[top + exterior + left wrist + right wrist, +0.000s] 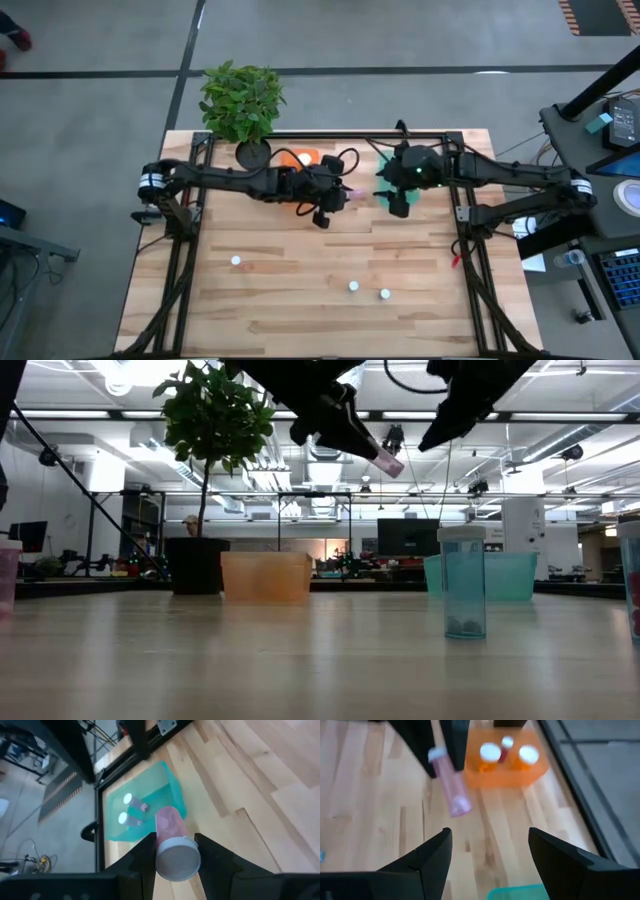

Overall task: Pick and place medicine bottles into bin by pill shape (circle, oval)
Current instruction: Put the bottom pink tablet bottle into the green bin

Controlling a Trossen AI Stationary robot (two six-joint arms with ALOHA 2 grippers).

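The translucent pink medicine bottle with a white ribbed cap [172, 847] hangs tilted in the air, clamped between the fingers of the left gripper [335, 193] at the high view's centre, between the two tubs. Upper centre sits the translucent orange rectangular plastic tub [507, 762], three capped bottles inside; right of centre the teal-green plastic tub [145, 802] holds two. The right gripper [490, 857] hovers over the teal tub, fingers spread wide and empty. Three white-capped bottles [353, 287] stand on the pale wood-plank table [300, 310] in the lower half. A leafy green plant in a black pot [242, 105] occupies the upper left corner.
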